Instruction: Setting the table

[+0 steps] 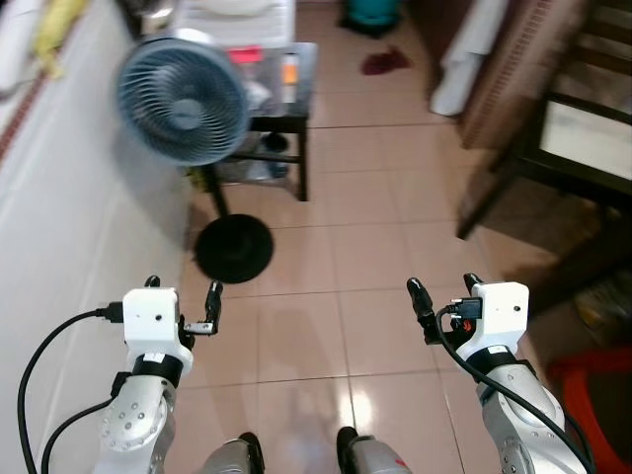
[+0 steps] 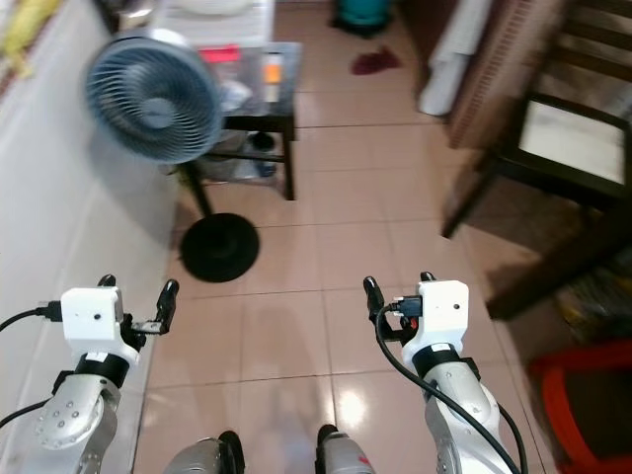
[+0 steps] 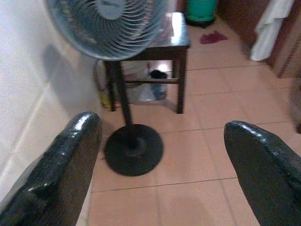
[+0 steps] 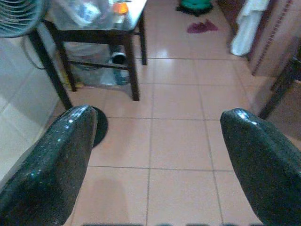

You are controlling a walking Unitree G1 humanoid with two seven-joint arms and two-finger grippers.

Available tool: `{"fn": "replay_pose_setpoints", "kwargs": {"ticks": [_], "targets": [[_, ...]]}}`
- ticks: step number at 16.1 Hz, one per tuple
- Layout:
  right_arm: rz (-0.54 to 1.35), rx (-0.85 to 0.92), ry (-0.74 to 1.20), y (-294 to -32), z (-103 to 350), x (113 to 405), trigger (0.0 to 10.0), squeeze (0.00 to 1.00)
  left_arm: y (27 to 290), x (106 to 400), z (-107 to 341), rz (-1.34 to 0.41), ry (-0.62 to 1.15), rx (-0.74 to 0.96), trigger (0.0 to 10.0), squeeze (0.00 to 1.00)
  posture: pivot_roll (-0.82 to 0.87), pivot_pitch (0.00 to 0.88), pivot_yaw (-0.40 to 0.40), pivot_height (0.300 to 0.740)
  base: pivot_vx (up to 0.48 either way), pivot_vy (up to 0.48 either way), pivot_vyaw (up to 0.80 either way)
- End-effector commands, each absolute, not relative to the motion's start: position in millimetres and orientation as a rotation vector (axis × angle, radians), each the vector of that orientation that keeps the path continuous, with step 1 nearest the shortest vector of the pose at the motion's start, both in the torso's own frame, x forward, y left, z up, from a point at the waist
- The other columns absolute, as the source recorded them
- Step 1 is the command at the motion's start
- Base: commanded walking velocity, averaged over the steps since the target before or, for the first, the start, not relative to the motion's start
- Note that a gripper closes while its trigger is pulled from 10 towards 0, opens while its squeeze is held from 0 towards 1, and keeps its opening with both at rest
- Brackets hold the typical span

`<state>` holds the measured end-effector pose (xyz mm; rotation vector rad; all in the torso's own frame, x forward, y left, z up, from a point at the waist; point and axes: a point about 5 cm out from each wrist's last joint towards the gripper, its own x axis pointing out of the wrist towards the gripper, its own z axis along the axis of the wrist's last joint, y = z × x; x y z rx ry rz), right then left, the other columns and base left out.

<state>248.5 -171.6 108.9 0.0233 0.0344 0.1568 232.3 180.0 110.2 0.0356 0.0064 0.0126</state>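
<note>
Both pincers empty, no tableware within reach.

Left pincer (image 1: 182, 293) and right pincer (image 1: 443, 292) spread apart over tiled floor; small dark glass-topped table (image 1: 296, 94) ahead beyond the blue-grey pedestal fan (image 1: 183, 99), left arm nearer.

Fan (image 1: 184, 99) stands left by the wall (image 1: 69, 227), small table (image 1: 281, 114) behind it, chair (image 1: 563, 158) on the right.

left arm: lower left of frame, raised | left gripper (image 1: 182, 288): fingers spread, empty | right arm: lower right, raised | right gripper (image 1: 444, 286): fingers spread, empty
</note>
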Motion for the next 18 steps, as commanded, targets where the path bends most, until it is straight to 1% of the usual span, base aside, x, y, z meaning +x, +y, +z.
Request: {"fn": "replay_pose_setpoints", "kwargs": {"ticks": [1,8,18], "targets": [[0.148,0.025,0.05,-173.5,106.9,245.5,10.0,0.0,182.5,229.7,104.6,0.013,0.036,0.013,10.0,0.0,-0.08,0.24,-0.012,0.74,0.0,0.0,-0.8],[0.156,0.014,0.052,-172.6,107.3,245.3,10.0,0.0,180.3,230.9,105.5,-0.024,0.031,-0.011,10.0,0.0,-0.08,0.243,-0.01,0.74,0.0,0.0,-0.8],[0.165,0.014,0.057,-169.5,106.3,244.7,10.0,0.0,177.3,232.3,103.5,-0.055,0.041,-0.019,10.0,0.0,-0.09,0.246,-0.01,0.74,0.334,0.0,-0.8]]}}
